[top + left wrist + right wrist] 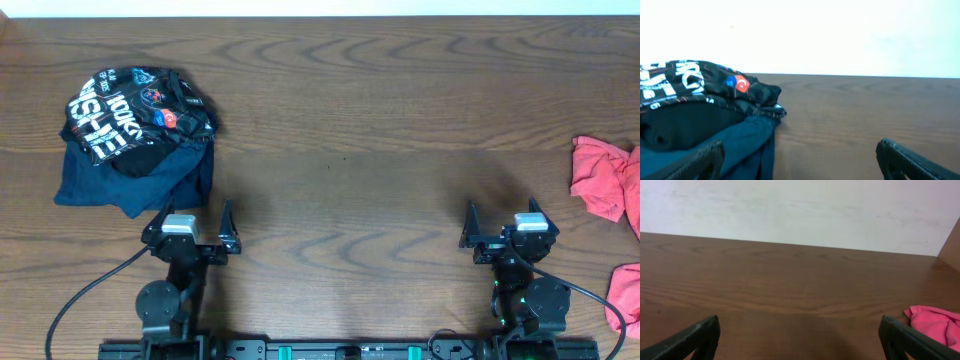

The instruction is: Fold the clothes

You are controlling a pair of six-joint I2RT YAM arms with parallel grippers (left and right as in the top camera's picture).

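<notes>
Left end effector [195,215] hangs with its jaws spread wide and empty over the wooden worktop [350,120], just beside a navy garment [95,185]. On that garment, at the far left, lies the crumpled black jersey [135,115] with white lettering. Right end effector [503,215] is likewise spread and empty, near pink cloths [603,178] at the right edge.

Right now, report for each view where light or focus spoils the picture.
Overhead: even light, soft shadows on the table, jersey lettering readable. Left wrist: wall blown out white, left fingers blurred. Right wrist: wall evenly lit, right fingers dark and soft-edged, pink cloth slightly soft.
</notes>
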